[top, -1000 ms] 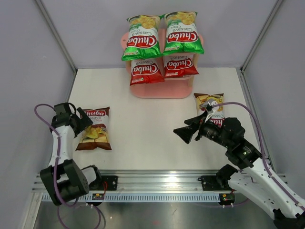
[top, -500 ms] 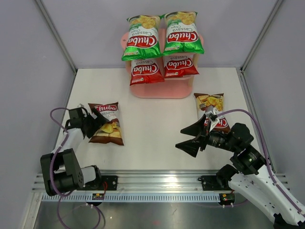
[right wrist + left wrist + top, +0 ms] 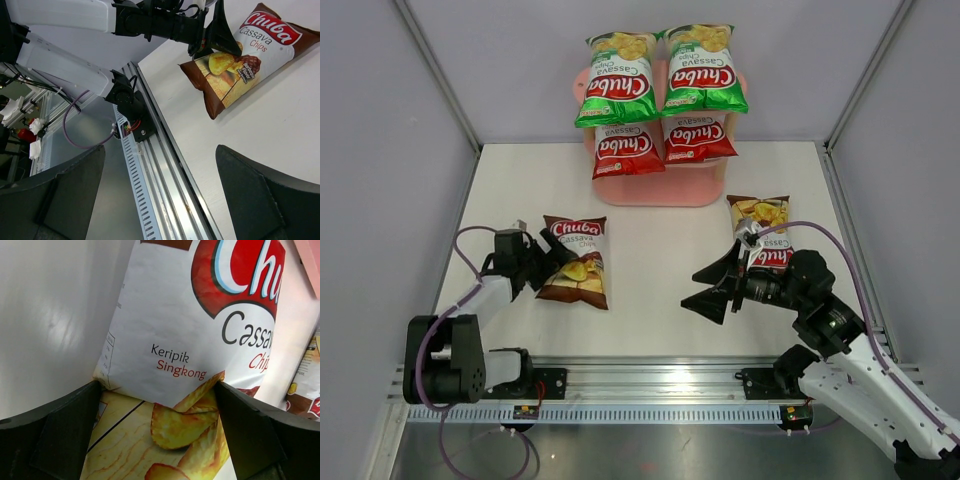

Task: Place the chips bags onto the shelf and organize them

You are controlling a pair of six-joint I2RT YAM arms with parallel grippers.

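Shelf [image 3: 660,190] filling: four placed, two waiting.
Top: green bags [image 3: 615,80] and red bags [image 3: 628,150] are sitting shelved; one brown bag [image 3: 765,210] is lying behind the right gripper's [image 3: 708,288] released fingers. Left wrist: other brown bag [image 3: 190,330] is lying between the left gripper's [image 3: 157,390] released fingers, ungrasped. Right wrist: fingers [image 3: 260,200] are gaping, empty.

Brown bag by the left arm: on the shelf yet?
No. The brown bag lies flat on the table, short of the shelf, at the open left gripper.
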